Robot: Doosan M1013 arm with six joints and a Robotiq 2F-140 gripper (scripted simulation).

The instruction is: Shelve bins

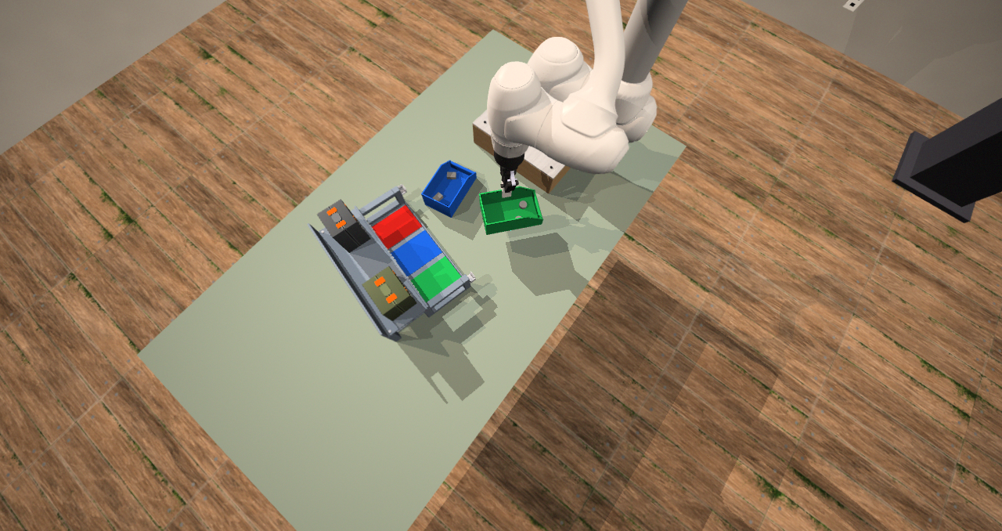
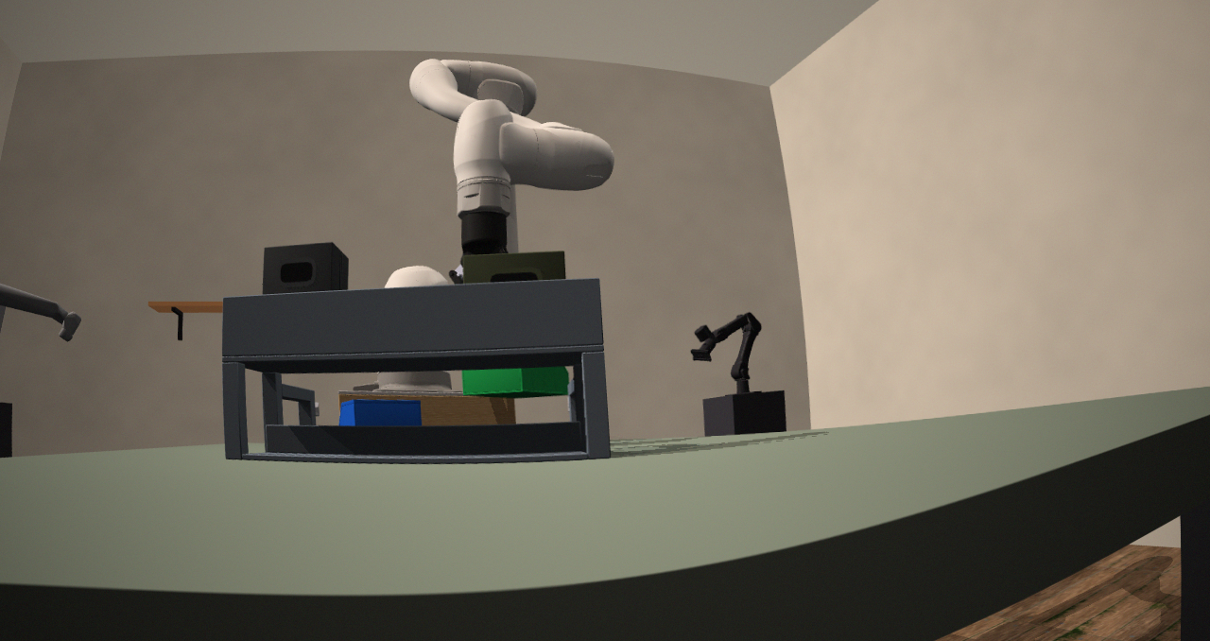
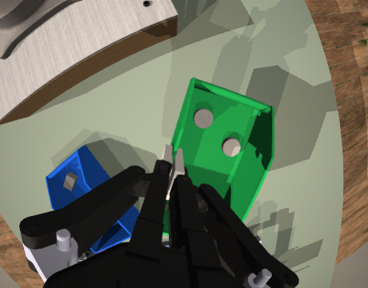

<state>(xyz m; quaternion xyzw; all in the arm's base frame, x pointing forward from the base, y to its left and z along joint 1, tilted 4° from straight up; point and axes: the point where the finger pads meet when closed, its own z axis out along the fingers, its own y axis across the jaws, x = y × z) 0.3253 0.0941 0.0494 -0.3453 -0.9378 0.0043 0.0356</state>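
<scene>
Green, smooth and apparently rigid, the bin (image 1: 499, 210) (image 2: 499, 382) (image 3: 213, 136) hangs above the counter (image 1: 280, 388) (image 2: 338, 519) (image 3: 132, 100), right of centre in the top view, its shadow lying apart from it. The pincer (image 1: 506, 191) (image 2: 483, 233) (image 3: 170, 158) is clenched on one thin side wall; in the wrist view one fingertip stands outside the wall and the other inside.

It looks light, like moulded plastic, and should not flex much. The grip is narrow and at one edge, so the far side may sag or pivot under its load. Two loose discs (image 1: 523, 204) (image 3: 203, 118) lie inside and would probably slide if the bin were tipped sharply. A slow, modest tilt would suit them, with the hold kept on the wall's upper edge, away from the open front.

The white arm (image 1: 560, 117) (image 2: 549, 154) (image 3: 16, 24) arches over from the top of the overhead frame, its wrist pointing down. The green mark (image 1: 435, 279) on the shelf (image 1: 350, 282) (image 2: 414, 320) is bare, below and left of the bin in that frame. The blue bin (image 1: 450, 186) (image 2: 380, 413) (image 3: 92, 176) sits on the counter, also unshelved.
</scene>
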